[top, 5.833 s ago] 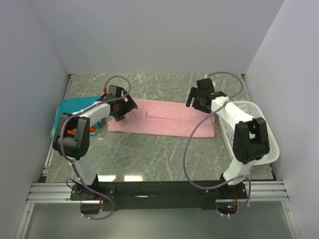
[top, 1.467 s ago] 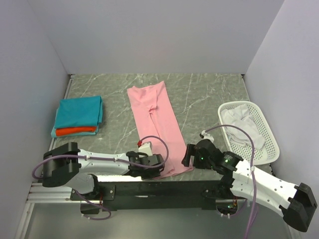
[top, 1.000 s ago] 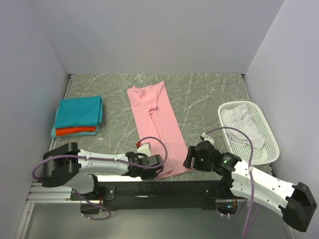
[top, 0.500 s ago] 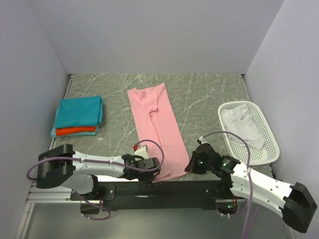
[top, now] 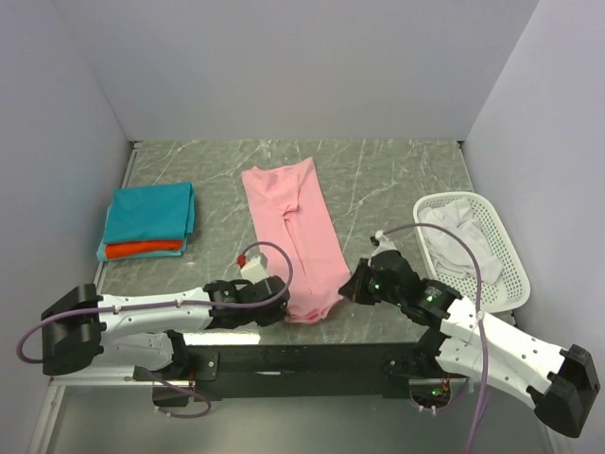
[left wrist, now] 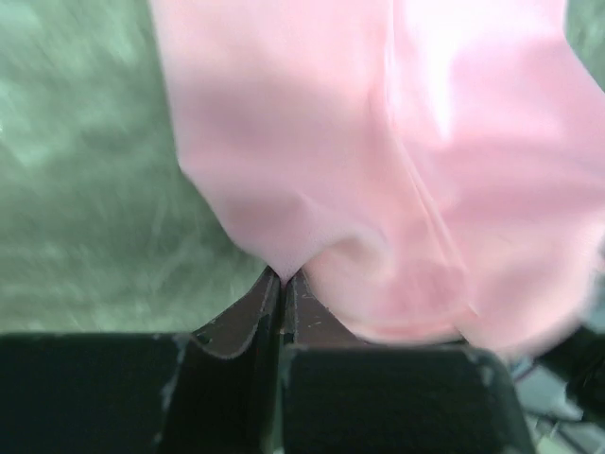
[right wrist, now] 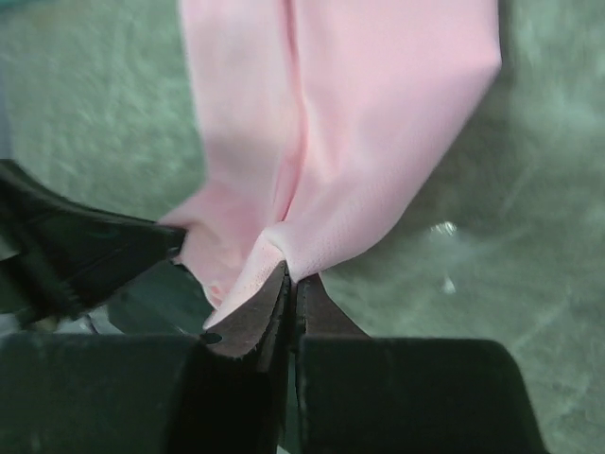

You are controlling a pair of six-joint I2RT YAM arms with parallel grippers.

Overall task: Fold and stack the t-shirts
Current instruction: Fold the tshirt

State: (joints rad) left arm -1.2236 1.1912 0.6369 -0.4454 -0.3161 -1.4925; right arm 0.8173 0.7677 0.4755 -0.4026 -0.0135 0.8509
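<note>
Top external view: the light pink t-shirt [top: 288,227], folded into a long narrow strip, lies in the middle of the marble-pattern table [top: 388,184] and runs from 12 o'clock toward 6 o'clock. Its end at 6 o'clock is bunched and raised a little from the table. The left gripper [top: 281,305] holds this end at its 7 o'clock corner, and the right gripper [top: 352,287] holds it at the 4 o'clock corner. In both wrist views the two fingers are pressed together with a fold of pink cloth pinched between the tips. At 9 o'clock of the table the teal t-shirt [top: 151,210] lies folded on top of the orange-red t-shirt [top: 142,250], well apart from the pink one. At 3 o'clock stands the white perforated basket [top: 515,274], and white cloth [top: 454,232] lies crumpled inside it.
</note>
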